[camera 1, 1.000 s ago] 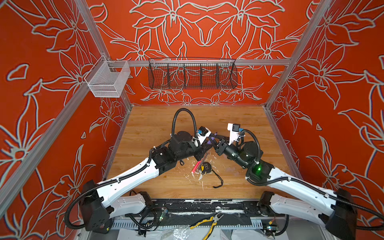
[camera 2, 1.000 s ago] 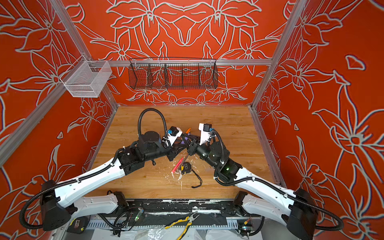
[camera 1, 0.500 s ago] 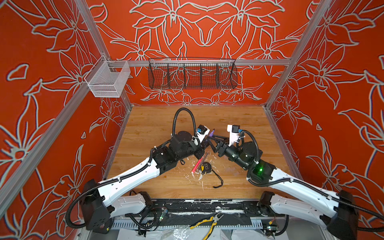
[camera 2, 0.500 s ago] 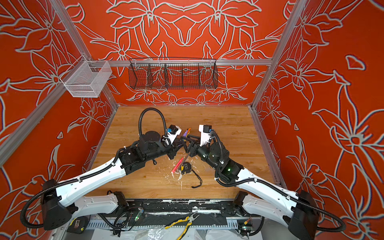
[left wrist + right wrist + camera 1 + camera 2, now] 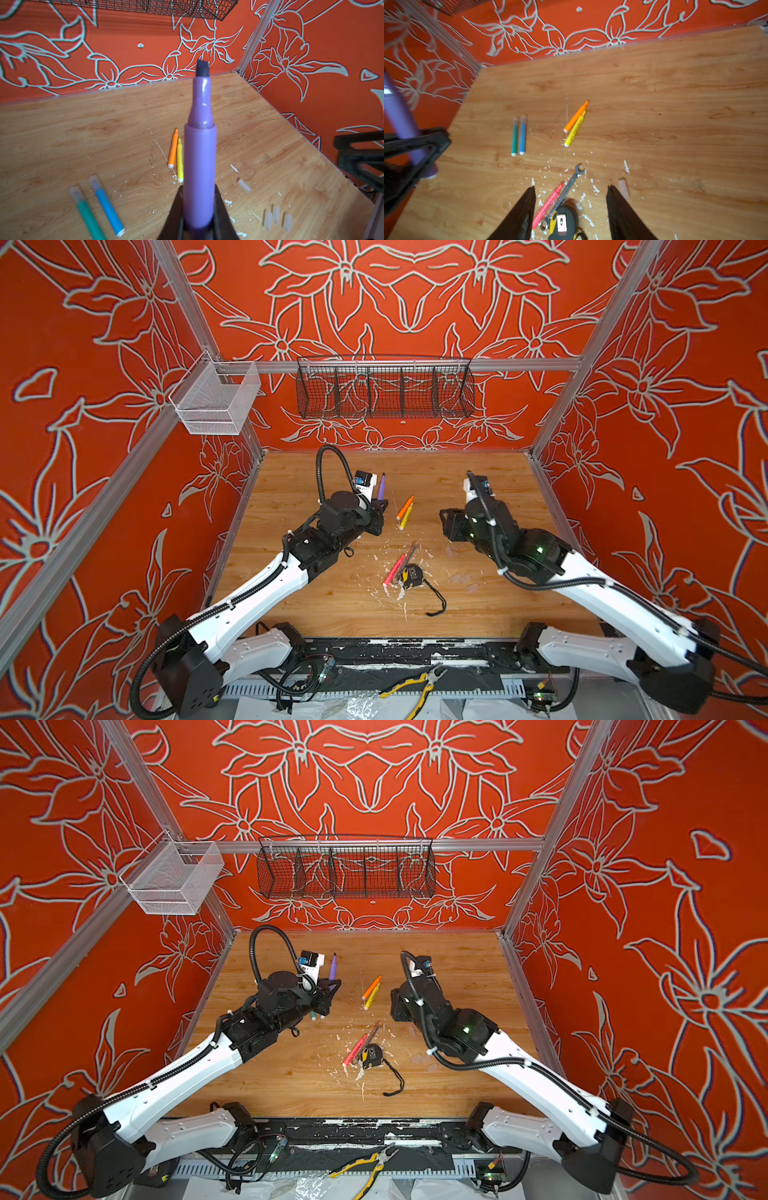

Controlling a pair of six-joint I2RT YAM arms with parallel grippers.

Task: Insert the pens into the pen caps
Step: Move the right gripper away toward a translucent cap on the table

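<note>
Purple pen (image 5: pixel 199 166): clamped by the barrel in left claw (image 5: pixel 198 199), jaws closed tight on it. Lifted clear of the wooden surface (image 5: pixel 332 605). Uncapped; dark chisel tip aimed up toward the back wall.

Orange pen (image 5: pixel 173 148) and yellow pen (image 5: pixel 180 161): flat on the surface between the two arms, side by side, touching or nearly so. Both uncapped, tips toward the back wall.

Green pen (image 5: pixel 514 136) and blue pen (image 5: pixel 522 135): parallel, just apart, on the left arm's side. Each wears a clear cap over the tip. Mostly hidden under the left arm in both top views.

Pink pen (image 5: pixel 548 204): uncapped, flat, lying along a grey combination wrench (image 5: pixel 571 185). White end beside a black-and-yellow tape measure (image 5: pixel 562 222) with a black wrist strap.

Single clear cap (image 5: pixel 244 186): loose on the surface near the right claw. Three clear caps (image 5: pixel 276 214): close together in a cluster, farther toward the front edge. All faint against the wood.

Right claw (image 5: pixel 571 187): jaws apart, nothing between them, held above the surface. Well apart from the left claw in both top views.

White flecks (image 5: pixel 626 166): scattered around wrench and tape measure.

Black wire basket (image 5: pixel 384 387) on the back rail, white mesh basket (image 5: pixel 216 402) at the left corner. Yellow-handled pliers (image 5: pixel 415 686) off the surface, in front of the arm bases.
</note>
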